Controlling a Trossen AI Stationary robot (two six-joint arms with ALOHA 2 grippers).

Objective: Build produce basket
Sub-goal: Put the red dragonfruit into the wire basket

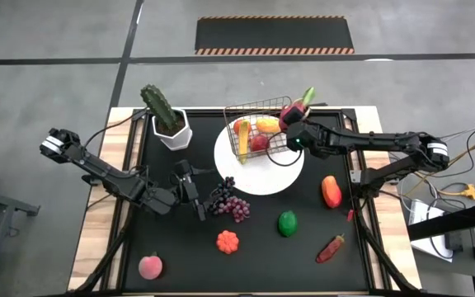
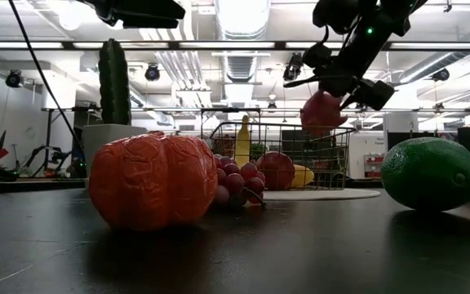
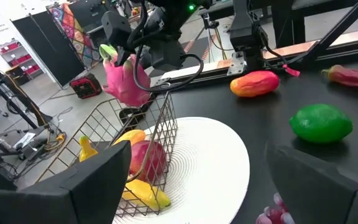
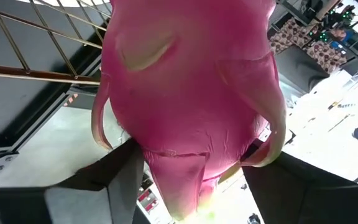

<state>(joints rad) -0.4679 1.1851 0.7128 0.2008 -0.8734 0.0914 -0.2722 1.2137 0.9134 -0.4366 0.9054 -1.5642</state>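
Basket (image 1: 258,132) on white plate (image 1: 258,177), black tabletop (image 1: 188,247); right jaws seemingly around dragon fruit (image 3: 126,78); left jaws wide.

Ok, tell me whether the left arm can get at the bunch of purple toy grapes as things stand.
Probably yes: the left gripper stands open just beside the purple grapes, with the dark black grapes between them.
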